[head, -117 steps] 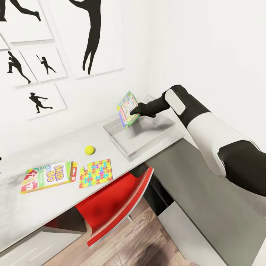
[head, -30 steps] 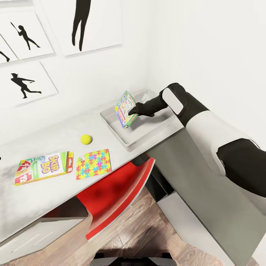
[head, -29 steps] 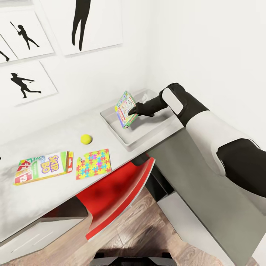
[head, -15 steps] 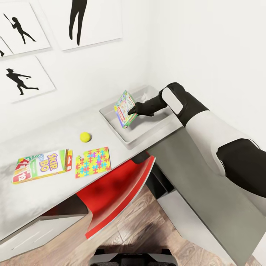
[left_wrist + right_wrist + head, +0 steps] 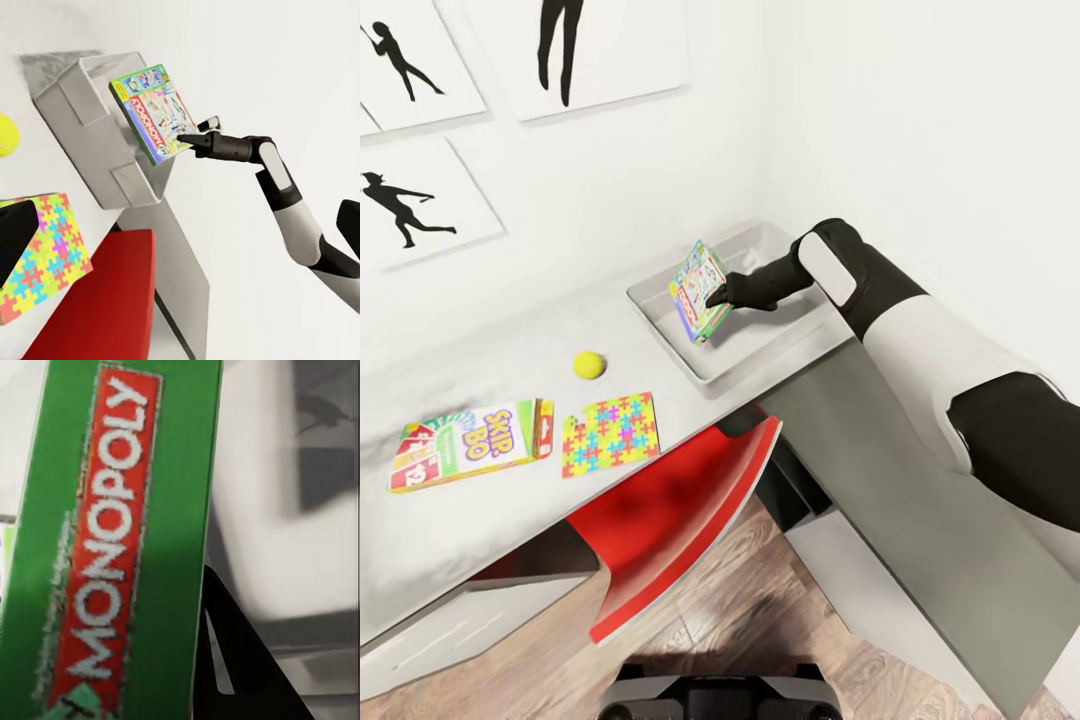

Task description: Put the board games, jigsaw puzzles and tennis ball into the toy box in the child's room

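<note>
My right gripper [image 5: 722, 295] is shut on the green board game [image 5: 700, 290], a Monopoly box held on edge and tilted over the light-grey toy box [image 5: 660, 322]. The game's green side [image 5: 112, 547] is close in the right wrist view, beside a dark finger [image 5: 240, 660]. On the table [image 5: 490, 510] lie the tennis ball [image 5: 589, 364], the SKIP-BO board game [image 5: 465, 443] and a jigsaw puzzle [image 5: 610, 433]. My left gripper [image 5: 180, 229] is open, out of the head camera's view, with the toy box [image 5: 90, 127] and the held game [image 5: 154, 112] beyond it.
A red chair [image 5: 680, 510] is tucked under the table's front edge below the puzzle. The lower dark-grey desk section [image 5: 880, 480] runs under my right arm. The toy box sits in the corner against white walls hung with silhouette pictures [image 5: 410, 200].
The head camera has moved, sliding the whole scene slightly. My right gripper keeps hold of the green game over the toy box, almost unmoved relative to it.
</note>
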### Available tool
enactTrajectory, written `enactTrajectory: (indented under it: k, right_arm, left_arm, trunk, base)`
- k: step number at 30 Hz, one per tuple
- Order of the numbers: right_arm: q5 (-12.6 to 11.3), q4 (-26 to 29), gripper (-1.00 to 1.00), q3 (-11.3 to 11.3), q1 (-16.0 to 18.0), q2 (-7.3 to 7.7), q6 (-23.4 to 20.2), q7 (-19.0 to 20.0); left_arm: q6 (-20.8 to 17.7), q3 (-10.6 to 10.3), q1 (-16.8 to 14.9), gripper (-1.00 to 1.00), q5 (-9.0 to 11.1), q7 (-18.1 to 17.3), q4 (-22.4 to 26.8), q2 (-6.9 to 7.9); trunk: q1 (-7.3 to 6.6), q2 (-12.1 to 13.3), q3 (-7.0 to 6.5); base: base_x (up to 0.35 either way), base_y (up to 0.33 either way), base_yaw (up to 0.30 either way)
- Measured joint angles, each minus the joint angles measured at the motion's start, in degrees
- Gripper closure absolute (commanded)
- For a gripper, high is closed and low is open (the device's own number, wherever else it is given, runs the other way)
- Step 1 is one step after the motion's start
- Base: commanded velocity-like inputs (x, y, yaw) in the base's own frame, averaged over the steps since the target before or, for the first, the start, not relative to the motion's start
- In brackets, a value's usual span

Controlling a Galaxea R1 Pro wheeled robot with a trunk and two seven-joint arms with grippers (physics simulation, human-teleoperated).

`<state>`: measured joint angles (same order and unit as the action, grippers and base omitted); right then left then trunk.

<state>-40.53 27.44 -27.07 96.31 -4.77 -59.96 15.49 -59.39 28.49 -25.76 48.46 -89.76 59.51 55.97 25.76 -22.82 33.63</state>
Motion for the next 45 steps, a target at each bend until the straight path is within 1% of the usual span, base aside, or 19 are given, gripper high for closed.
enactTrajectory:
  k: [4,22,27,34,39,42,45]
  right_arm:
    - [0.16,0.0,1.0,-0.01,0.25,0.0,0.0,0.0]
    - [0.47,0.06,1.0,-0.01,0.39,-0.01,0.0,0.0]
    - [0.33,1.99,1.0,-0.1,0.39,0.06,0.0,-0.03]
    - [0.4,2.56,1.0,-0.13,0.39,0.11,0.01,0.0]
    - [0.26,4.55,1.0,-0.15,0.36,0.67,0.01,0.0]
    - [0.34,4.97,1.0,-0.21,0.34,0.2,0.01,-0.03]
    - [0.59,5.32,1.0,-0.24,0.34,0.06,0.02,-0.09]
  left_arm:
    - [0.0,0.65,-0.01,-1.0,0.0,0.0,0.0,-0.11]
    - [0.0,0.8,0.0,-1.0,0.01,0.0,0.0,-0.18]
    - [0.0,0.8,0.0,-1.0,0.0,0.0,0.01,-0.18]
    - [0.0,1.04,0.01,-1.0,0.01,0.0,0.01,-0.18]
    - [0.0,1.43,0.0,-1.0,0.01,0.0,0.01,-0.18]
    - [0.0,1.48,-0.01,-1.0,0.01,0.0,0.02,-0.18]
    - [0.0,1.51,-0.01,-1.0,0.01,0.0,0.01,-0.18]
  trunk:
    - [0.0,0.0,0.38]
    - [0.0,0.0,2.1]
    - [0.0,0.0,2.57]
    - [0.0,0.0,3.24]
    - [0.0,0.0,3.69]
    - [0.0,-0.01,3.8]
    - [0.0,-0.01,3.83]
  base:
    - [0.0,0.0,0.0]
    - [0.0,0.0,0.0]
    - [0.0,0.0,0.0]
    - [0.0,0.0,0.0]
    - [0.0,0.0,0.0]
    - [0.0,0.0,0.0]
    - [0.0,0.0,0.0]
